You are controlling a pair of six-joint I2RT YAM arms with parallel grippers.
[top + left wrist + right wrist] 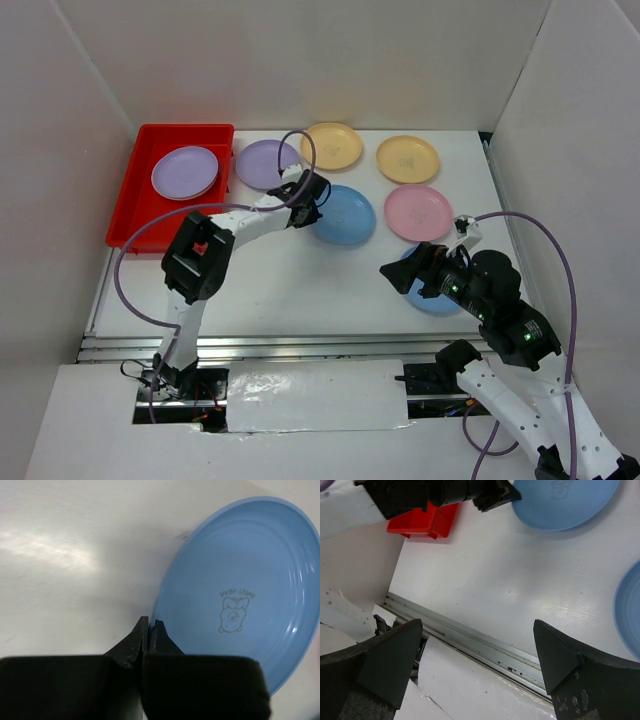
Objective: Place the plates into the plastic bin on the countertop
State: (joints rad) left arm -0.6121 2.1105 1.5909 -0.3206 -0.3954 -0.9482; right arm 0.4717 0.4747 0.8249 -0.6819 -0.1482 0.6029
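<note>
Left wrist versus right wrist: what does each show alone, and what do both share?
Only the left wrist: a close view of the closed tips of the left gripper at the rim of the blue plate. Only the right wrist: the open right gripper, the red bin, the metal rail, a second blue plate at the right edge. Both: the first blue plate, the left gripper, the white countertop.
</note>
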